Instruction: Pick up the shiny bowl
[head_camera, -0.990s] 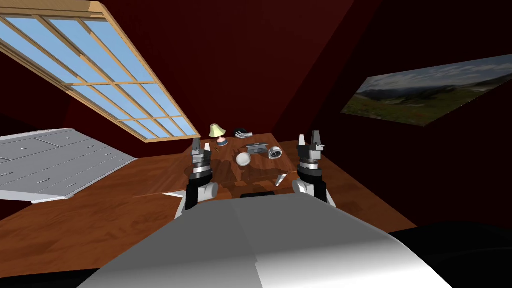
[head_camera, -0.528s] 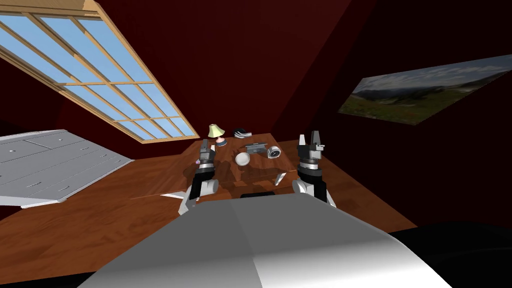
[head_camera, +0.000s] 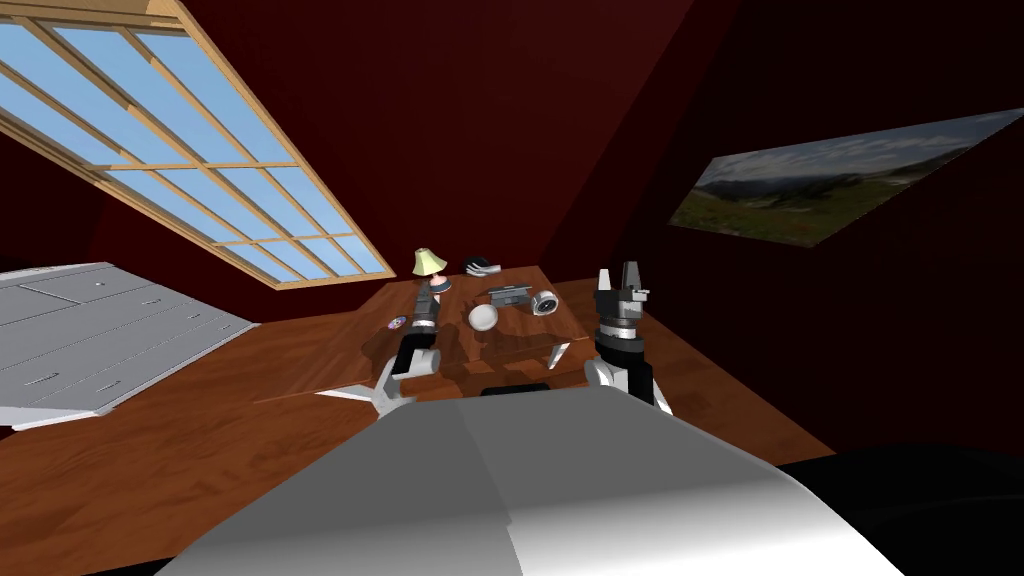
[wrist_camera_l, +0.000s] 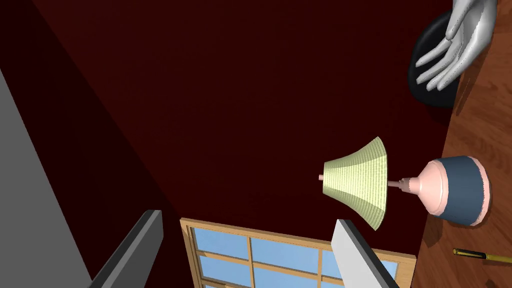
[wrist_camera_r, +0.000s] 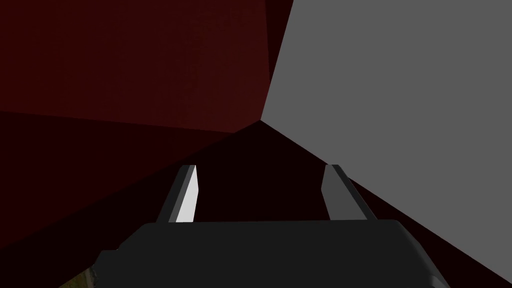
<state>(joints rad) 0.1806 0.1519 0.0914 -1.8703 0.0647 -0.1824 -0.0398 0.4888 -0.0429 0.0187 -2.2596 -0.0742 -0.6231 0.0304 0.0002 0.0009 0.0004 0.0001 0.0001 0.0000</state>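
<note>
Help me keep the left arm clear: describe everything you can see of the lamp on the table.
The lamp has a flared, ribbed, pale yellow-green shade on a thin pink neck, above a rounded pink base with a wide dark blue band. It stands upright on the wooden table, near its far edge. Nothing else touches it; a yellow pencil lies close to its base. The open left gripper points just beside its shade.

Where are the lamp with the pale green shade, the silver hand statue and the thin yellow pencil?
Lamp with the pale green shade (wrist_camera_l: 357, 182): left wrist view, middle of the shade.
Silver hand statue (wrist_camera_l: 467, 35): left wrist view, its palm.
Thin yellow pencil (wrist_camera_l: 494, 257): left wrist view, its yellow shaft.
</note>
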